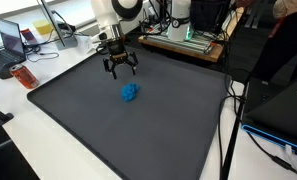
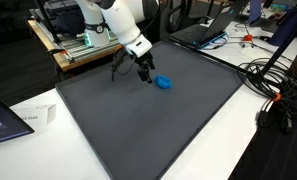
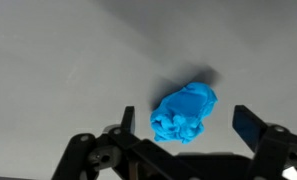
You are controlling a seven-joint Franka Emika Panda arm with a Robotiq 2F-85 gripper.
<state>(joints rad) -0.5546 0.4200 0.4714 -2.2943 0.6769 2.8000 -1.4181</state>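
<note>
A crumpled blue cloth (image 1: 130,93) lies on the dark grey mat (image 1: 108,130); it also shows in an exterior view (image 2: 163,82) and in the wrist view (image 3: 185,112). My gripper (image 1: 120,68) hangs open above the mat, a little behind the cloth and not touching it. It shows beside the cloth in an exterior view (image 2: 143,76). In the wrist view the open fingers (image 3: 188,135) frame the cloth from above, with a gap on each side. The gripper holds nothing.
The mat covers a white table (image 2: 238,130). A laptop (image 1: 8,45) and an orange object (image 1: 25,76) sit beside the mat. A wooden shelf with equipment (image 1: 183,40) stands behind. Cables (image 2: 273,85) and a laptop (image 2: 203,30) lie at the mat's side.
</note>
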